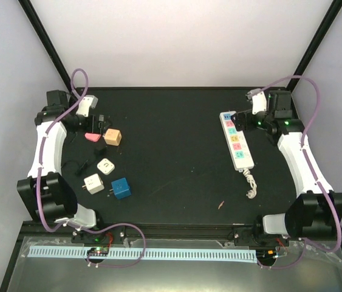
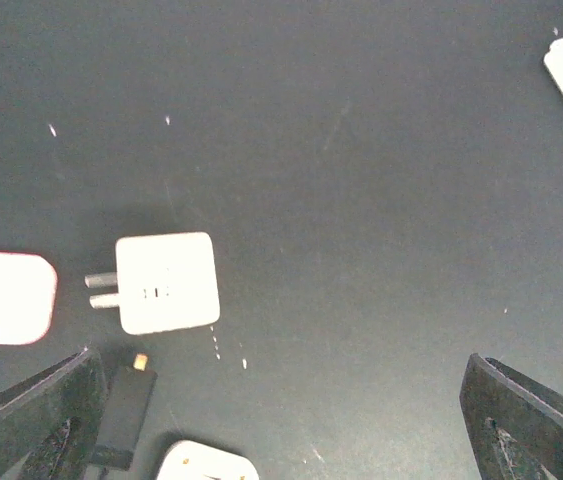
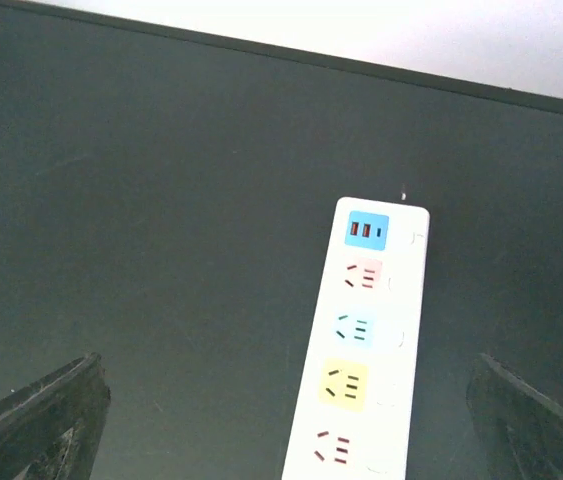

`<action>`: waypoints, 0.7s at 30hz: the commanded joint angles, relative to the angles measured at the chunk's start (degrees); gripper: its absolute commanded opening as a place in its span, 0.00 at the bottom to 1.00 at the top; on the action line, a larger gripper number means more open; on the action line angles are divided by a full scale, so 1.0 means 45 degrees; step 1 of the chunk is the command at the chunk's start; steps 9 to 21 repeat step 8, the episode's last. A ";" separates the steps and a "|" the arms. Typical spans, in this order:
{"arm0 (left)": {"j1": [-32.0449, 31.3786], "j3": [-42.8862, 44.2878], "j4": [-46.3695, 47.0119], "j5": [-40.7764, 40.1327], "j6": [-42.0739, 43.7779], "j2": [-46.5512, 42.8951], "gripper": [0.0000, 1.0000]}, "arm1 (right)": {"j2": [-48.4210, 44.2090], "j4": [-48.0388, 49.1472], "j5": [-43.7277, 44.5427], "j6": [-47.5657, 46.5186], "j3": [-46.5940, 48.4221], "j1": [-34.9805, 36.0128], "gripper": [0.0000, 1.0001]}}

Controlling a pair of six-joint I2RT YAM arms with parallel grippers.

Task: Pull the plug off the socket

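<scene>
Left arm's base (image 1: 98,236), right arm's base (image 1: 266,236): bolted at 6 o'clock of the black worktop (image 1: 171,164).

Loose adapters, 9 o'clock side: blue cube (image 1: 121,188); pronged white cube (image 1: 93,183); second white cube (image 1: 106,165); peach cube (image 1: 112,136); pink piece (image 1: 90,137). All lie well apart from the socket.

Left pincer (image 2: 279,400): fingers spread wide, holding nothing, hanging over that cluster.

Cord (image 1: 251,184): short, white, bundled, at the socket's 6 o'clock end. Judged limp, no use as a handle.

Socket (image 1: 237,141): long white strip at 3 o'clock of the worktop, lying flat, its length running roughly 12 to 6.
- Faces: the right wrist view shows a blue USB face at the far end, then pink, pale blue, yellow and pink outlets in one row.
- Plug: every face in view is vacant and no plug shows seated, so the pull looks already done.
- Handling, judged: a stiff plastic shell, light and smooth, likely to slide or lift if anything is drawn from it unbraced.
- Hold: best pinned or gripped across its narrow width, on the long edges, clear of the outlet faces.

Right pincer (image 3: 286,400): fingers wide apart, empty, hovering near the socket's 12 o'clock end.
</scene>
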 commanded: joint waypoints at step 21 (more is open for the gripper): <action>-0.0080 -0.1992 0.1329 -0.0486 0.0074 -0.0834 0.99 | -0.0937 0.2074 -0.1387 0.0977 -0.2239 -0.1295 1.00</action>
